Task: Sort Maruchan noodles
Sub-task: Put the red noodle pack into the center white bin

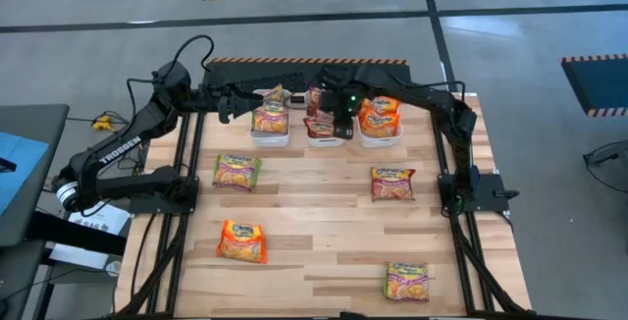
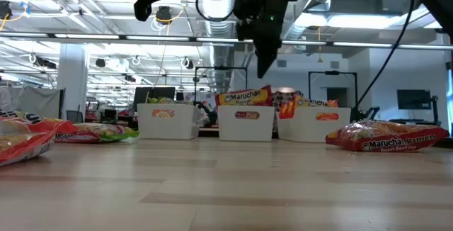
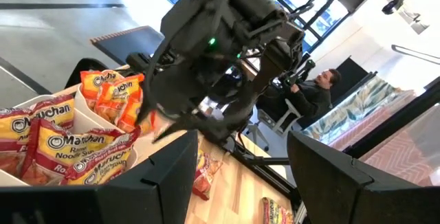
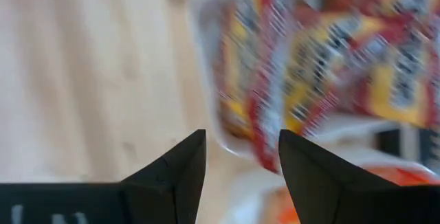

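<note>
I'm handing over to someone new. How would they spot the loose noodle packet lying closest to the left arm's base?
Start at the row of three white bins along the table's far edge. Just in front of the left bin, near the left arm's base, lies a Maruchan packet flat on the wood. It alone among the two loose packets on the left has green trim.

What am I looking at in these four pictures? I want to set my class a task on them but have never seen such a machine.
Two dark robot arms work at a wooden table. One camera looks down from above, one sits at table height, and one rides on each wrist. Three white bins at the far edge hold Maruchan noodle packets; four loose packets lie on the wood. The right gripper hangs above the middle bin, fingers apart and empty. The left gripper waits open beside the bins, holding nothing.
</note>
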{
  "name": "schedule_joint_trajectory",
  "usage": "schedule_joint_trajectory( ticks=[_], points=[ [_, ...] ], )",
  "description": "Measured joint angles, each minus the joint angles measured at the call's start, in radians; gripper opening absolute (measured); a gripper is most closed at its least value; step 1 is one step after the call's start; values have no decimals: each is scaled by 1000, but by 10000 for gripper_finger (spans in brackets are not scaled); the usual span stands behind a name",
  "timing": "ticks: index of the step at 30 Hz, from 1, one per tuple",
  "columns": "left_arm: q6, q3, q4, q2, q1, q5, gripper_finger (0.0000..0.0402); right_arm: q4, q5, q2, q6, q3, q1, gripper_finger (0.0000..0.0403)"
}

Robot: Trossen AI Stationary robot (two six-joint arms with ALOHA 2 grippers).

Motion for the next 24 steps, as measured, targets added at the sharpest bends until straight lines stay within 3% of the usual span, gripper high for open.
schedule_joint_trajectory(
  ticks=[3, 8, 16, 24],
  points=[
    [0, 0, 0, 0, 0, 0, 210, 47, -143, -1, 54, 11, 9, 204],
    [11, 0, 0, 0, 0, 0, 210, 51, -233, 31, 89, 9, 31, 203],
    [14, 0, -14, 0, 0, -26, 210, 91, -227, 115, 85, 9, 40, 203],
    [15, 0, -15, 0, 0, -50, 210, 103, -146, 174, 117, 8, 4, 203]
  ],
)
